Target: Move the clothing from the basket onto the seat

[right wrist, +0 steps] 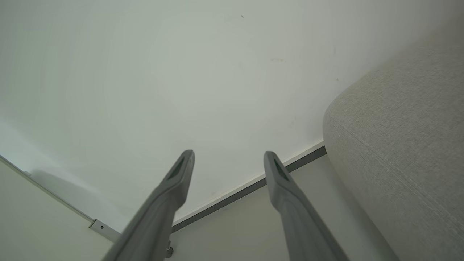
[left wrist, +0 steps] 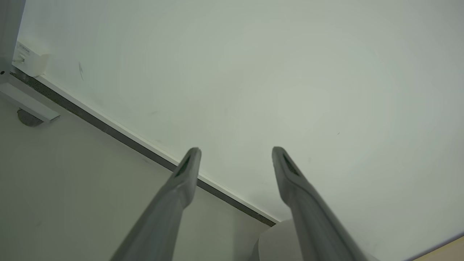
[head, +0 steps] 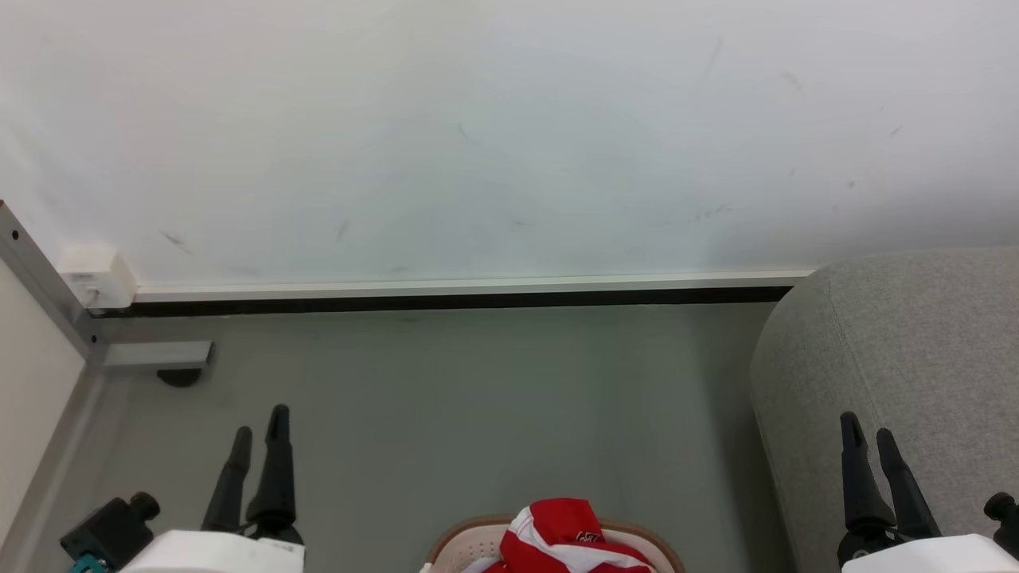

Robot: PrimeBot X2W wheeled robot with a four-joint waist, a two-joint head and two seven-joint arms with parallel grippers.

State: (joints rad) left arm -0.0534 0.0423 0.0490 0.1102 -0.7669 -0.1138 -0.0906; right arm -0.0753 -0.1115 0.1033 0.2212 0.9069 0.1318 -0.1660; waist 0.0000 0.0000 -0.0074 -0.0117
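Resting in the white perforated basket [head: 455, 532] with its tan-brown rim, the red clothing [head: 569, 541] with white stripe trim and a small printed logo is heaped above the rim, at the robot's feet and midway between its two arms. The left gripper [head: 260, 422] hangs to the left of the basket and a little beyond it, well apart from the rim, its two long dark fingers spread open and holding nothing, their tips raised over the bare grey floor [head: 478, 398]. The right gripper [head: 866, 426] hangs to the right of the basket, likewise well apart from it, jaws open and empty, with the fingers seen against the left part of the grey textured-fabric seat [head: 915, 358]. The seat stands to the right of the basket, with a strip of floor between them. Beyond the basket a scuffed white wall [head: 509, 143] meets the floor along a white skirting board with a dark gap below it [head: 462, 290]. To the far left of the basket, a metal frame leg [head: 48, 286] runs down past a small white box [head: 95, 274] fixed at the foot of the wall.
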